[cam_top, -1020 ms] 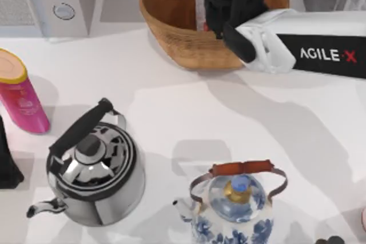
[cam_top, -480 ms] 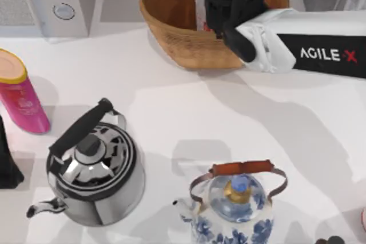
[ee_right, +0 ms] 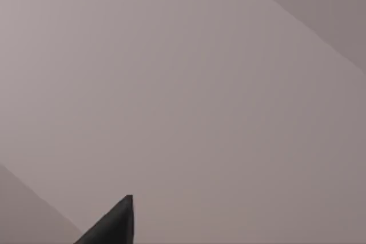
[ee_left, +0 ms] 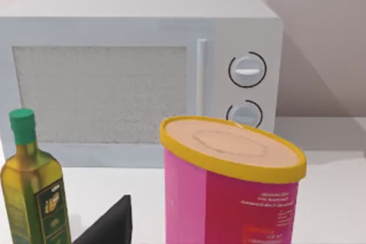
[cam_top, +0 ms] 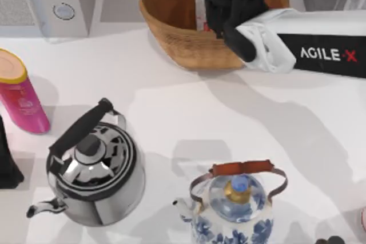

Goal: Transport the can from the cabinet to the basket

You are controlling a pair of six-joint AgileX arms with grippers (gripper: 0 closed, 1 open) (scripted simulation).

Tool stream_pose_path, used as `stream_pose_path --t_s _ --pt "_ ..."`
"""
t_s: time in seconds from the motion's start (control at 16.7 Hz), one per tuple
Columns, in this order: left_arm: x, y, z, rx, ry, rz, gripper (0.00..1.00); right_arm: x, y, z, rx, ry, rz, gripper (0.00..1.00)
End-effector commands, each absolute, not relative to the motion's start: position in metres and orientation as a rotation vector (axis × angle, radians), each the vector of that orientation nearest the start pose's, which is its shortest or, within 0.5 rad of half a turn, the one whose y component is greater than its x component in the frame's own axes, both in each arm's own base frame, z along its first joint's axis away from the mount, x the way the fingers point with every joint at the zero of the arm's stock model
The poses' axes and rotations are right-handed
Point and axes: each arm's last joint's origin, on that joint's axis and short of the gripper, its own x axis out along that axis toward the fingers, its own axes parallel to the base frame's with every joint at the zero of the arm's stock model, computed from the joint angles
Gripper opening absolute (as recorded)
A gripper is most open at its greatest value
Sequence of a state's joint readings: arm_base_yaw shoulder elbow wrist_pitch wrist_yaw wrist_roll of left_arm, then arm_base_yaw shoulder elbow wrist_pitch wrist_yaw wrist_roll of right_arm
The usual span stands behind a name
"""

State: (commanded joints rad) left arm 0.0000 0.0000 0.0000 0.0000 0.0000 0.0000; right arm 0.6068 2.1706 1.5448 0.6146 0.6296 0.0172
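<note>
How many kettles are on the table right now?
2. The steel kettle sits front left; the blue-and-white kettle sits front centre, partly cut off by the picture's edge.

A tan-brown ribbed weave was shown by the basket (cam_top: 183, 38) at the top centre of the top view, where a silver can (cam_top: 199, 5) with a touch of red at its foot was seen beside the black right gripper (cam_top: 226, 4), whose arm (cam_top: 309, 47) was white with a black panel lettered in white and red. At the left edge a pink cylinder (cam_top: 20, 98) with a yellow-rimmed tan top was seen, and in the left wrist view a pale grey microwave (ee_left: 143, 72) and an olive-green bottle (ee_left: 34, 198) with a green cap. In the lower part of the top view, a polished silver kettle (cam_top: 94, 175) with a black handle and a white kettle (cam_top: 234, 212) patterned in blue, with a reddish-brown handle, were shown on the white table (cam_top: 189, 107).
</note>
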Motion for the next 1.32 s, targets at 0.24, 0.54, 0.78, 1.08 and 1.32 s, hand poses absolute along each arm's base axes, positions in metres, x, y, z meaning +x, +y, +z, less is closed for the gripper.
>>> stream_pose_path --t_s 0.24,0.54,0.78,1.08,1.32 --pt "0.106 -0.001 0.160 0.000 0.000 0.000 1.00 0.419 0.276 0.222 0.000 0.002 0.002 1.00" --pt "0.106 -0.001 0.160 0.000 0.000 0.000 1.00 0.419 0.277 0.221 0.000 0.002 0.004 1.00" --pt "0.106 -0.001 0.160 0.000 0.000 0.000 1.00 0.409 0.256 0.243 0.001 -0.002 0.010 1.00" --pt "0.106 -0.001 0.160 0.000 0.000 0.000 1.00 0.367 0.183 0.291 -0.010 0.008 0.007 1.00" --pt "0.106 -0.001 0.160 0.000 0.000 0.000 1.00 0.297 0.109 0.319 -0.009 0.002 0.001 1.00"
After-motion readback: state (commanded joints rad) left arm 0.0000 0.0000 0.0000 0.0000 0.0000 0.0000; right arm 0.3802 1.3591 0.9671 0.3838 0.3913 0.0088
